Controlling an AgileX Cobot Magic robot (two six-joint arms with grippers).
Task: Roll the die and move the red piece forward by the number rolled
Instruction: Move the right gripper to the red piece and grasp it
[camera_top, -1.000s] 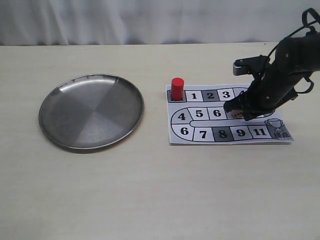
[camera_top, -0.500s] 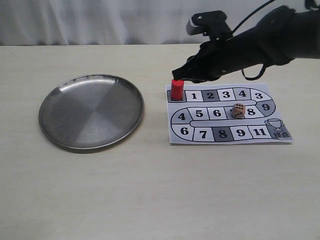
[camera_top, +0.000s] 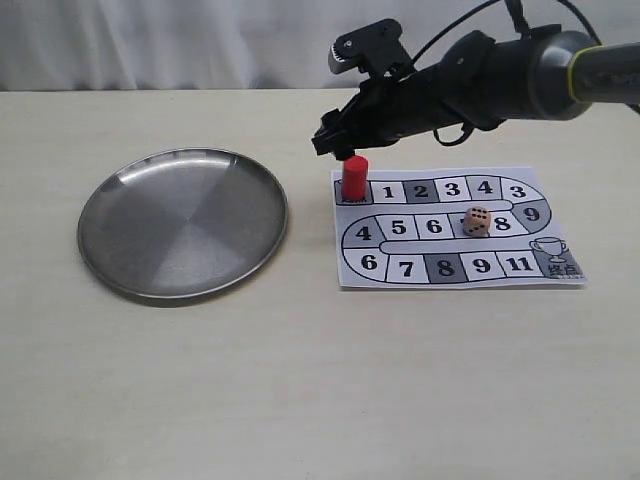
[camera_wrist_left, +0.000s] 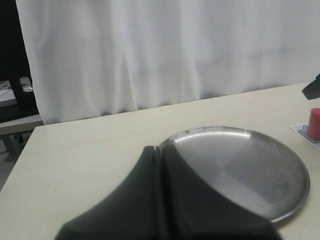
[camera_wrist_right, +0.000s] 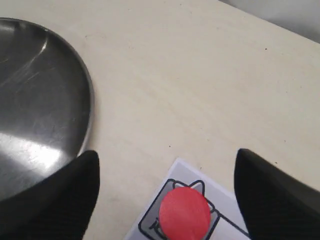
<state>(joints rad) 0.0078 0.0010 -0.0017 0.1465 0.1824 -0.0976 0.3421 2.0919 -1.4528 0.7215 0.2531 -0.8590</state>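
Observation:
The red piece (camera_top: 354, 177) stands upright on the start square at the board's top left corner; it also shows from above as the red piece (camera_wrist_right: 184, 213) and at the edge as the red piece (camera_wrist_left: 314, 123). The tan die (camera_top: 477, 221) rests on the board (camera_top: 455, 268) near square 8. My right gripper (camera_top: 338, 143) hovers open just above and behind the red piece, and its dark fingers (camera_wrist_right: 270, 192) stand wide on either side of the peg without touching. My left gripper (camera_wrist_left: 161, 152) is shut, empty, near the plate.
A round steel plate (camera_top: 183, 222) lies left of the board, also seen as the plate (camera_wrist_left: 240, 165). A white curtain (camera_wrist_left: 165, 50) hangs behind the table's far edge.
The right arm left the die on the board near square 8 and swung left across the board; it now hovers open over the red piece.

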